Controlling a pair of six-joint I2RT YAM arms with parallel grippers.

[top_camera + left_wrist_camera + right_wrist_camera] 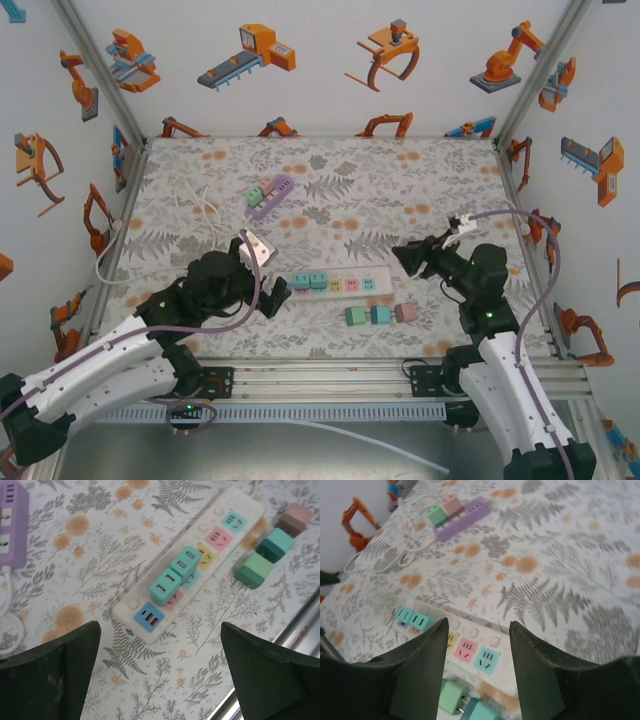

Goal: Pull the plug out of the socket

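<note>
**R wrist cam: jaws open over white strip**

Jaws stand about half open. The dark fingers point(415, 680) sit low in frame above the white power strip point(492, 641). Btwn them show the strip's yellow, pink point(468, 649) & teal sockets. Two teal plugs point(410, 617) sit side by side in the strip, just left of the left finger. On the strip's near side lie a loose green plug point(451, 697) & a blue-teal plug point(479, 711), just beside each other. Toward the bench point(560, 580) edge by the wall is a purple strip point(467, 517) w/ a green-block plug point(436, 515) & a pink plug point(452, 504) seated at one end. White cable point(395, 555) loops near it.
</note>
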